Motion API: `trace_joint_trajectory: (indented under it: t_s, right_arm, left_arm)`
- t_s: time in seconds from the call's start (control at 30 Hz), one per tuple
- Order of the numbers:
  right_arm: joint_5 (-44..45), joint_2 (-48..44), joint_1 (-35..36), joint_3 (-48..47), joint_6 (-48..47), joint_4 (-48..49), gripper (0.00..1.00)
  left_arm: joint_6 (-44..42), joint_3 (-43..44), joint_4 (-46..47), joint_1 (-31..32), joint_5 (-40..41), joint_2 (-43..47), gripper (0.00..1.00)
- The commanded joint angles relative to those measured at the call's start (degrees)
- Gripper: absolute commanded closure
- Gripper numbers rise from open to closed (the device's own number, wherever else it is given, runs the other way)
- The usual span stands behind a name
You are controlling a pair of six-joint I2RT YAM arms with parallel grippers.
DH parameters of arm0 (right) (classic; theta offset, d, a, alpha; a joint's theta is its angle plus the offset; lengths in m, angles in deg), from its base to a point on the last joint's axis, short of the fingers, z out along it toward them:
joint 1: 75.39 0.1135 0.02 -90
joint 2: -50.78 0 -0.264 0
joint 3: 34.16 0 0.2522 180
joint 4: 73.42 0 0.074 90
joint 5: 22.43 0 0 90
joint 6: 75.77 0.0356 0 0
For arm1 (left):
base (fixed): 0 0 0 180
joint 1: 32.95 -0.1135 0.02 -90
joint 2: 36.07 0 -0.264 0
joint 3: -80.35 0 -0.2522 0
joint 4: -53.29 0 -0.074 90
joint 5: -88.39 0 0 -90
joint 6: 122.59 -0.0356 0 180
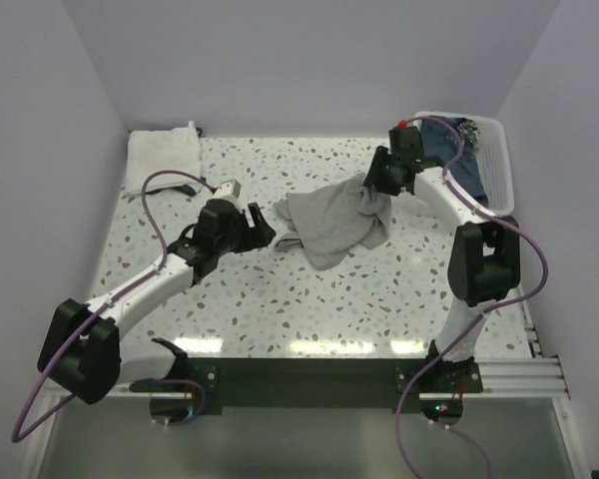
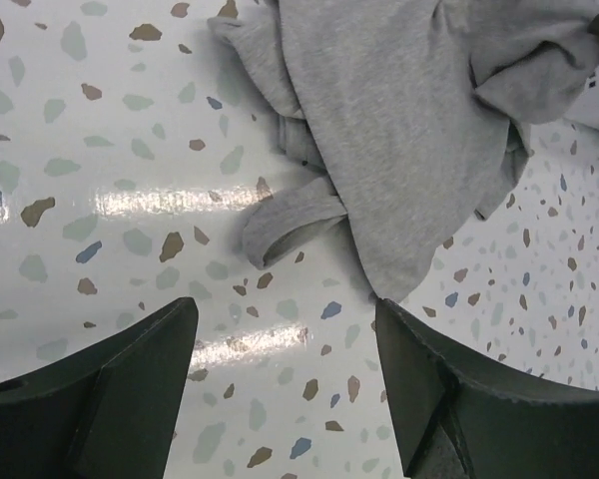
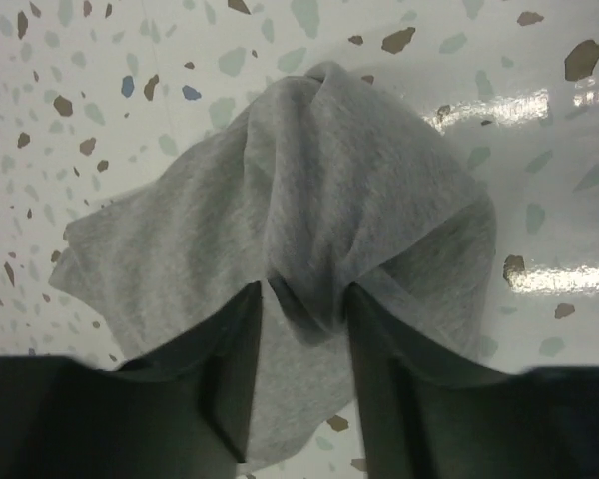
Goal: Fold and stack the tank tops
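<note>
Glossy speckled table (image 1: 280,299), rumpled grey tank top (image 1: 334,225)

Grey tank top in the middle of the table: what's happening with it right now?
The right hand is opening around a bunched-up part of the grey tank top, which lies crumpled and unfolded on the table. The left hand is open just short of the shirt's left edge, touching nothing. A folded white cloth sits in the far left corner, and the basket at far right holds something blue.

top: high overview | wrists: close, looking down | shared: grey tank top (image 1: 334,225)
</note>
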Motion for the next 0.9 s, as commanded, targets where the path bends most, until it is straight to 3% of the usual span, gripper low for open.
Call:
trace_joint_trajectory:
  t_s: [0.0,0.1,0.23,0.33,0.5,0.6,0.87]
  right_arm:
    - [7.4,-6.8,4.9,0.6,-1.9,-0.7,0.49]
    - [14.5,-13.1,7.9,6.6,-2.1,-0.2,0.43]
    - [21.0,-19.1,15.1,14.5,-1.6,0.0,0.42]
    - [20.5,-23.7,16.6,20.9,-1.0,0.5,0.42]
    - [16.8,-31.2,20.0,30.7,-3.0,4.0,0.47]
    - [20.9,-31.9,21.3,33.2,-2.7,2.4,0.47]
    - [20.0,-26.4,21.1,33.0,-3.0,5.2,0.51]
  left_arm:
    - [3.8,-0.3,8.0,-0.7,-0.4,-3.1,0.24]
    - [4.1,0.6,9.7,-0.9,-0.6,-6.6,0.28]
    - [6.4,2.5,11.5,-1.0,-2.7,-11.0,0.32]
    - [6.7,2.7,13.8,-0.6,-5.3,-12.9,0.41]
    - [4.3,1.6,15.9,5.1,-6.7,-15.8,0.42]
    - [6.1,-1.5,21.2,9.2,-7.5,-18.6,0.42]
    - [8.2,-2.0,32.3,13.7,-9.0,-27.7,0.43]
